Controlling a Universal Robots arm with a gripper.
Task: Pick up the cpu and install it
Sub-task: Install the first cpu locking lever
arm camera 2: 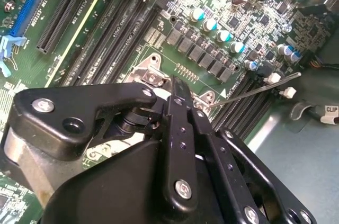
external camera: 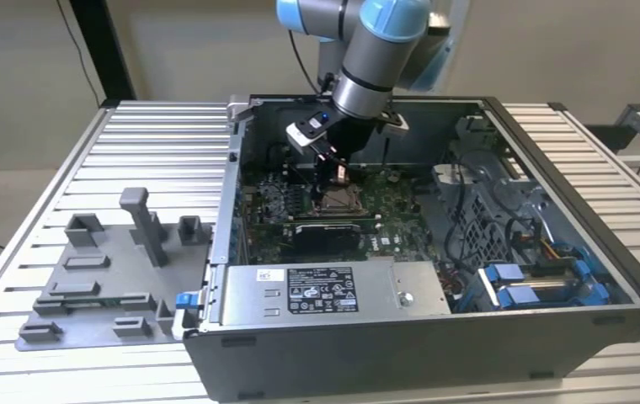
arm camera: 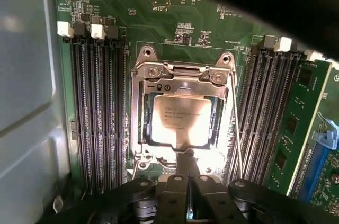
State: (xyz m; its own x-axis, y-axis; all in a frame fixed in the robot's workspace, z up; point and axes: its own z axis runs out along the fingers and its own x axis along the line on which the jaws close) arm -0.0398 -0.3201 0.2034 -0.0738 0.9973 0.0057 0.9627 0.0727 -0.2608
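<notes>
Silver-grey and flat, the square metal-topped cpu (arm camera: 180, 119) lies inside the dark square socket frame (arm camera: 139, 128), seemingly seated. My black gripper (arm camera: 186, 161) hangs just above the frame's edge, fingers together, likely because nothing needs holding

One cpu (arm camera: 180, 121), one socket frame (arm camera: 183, 73), one open computer case (external camera: 433, 345), one arm (external camera: 365, 76), one grey fixture plate (external camera: 129, 286)
</notes>
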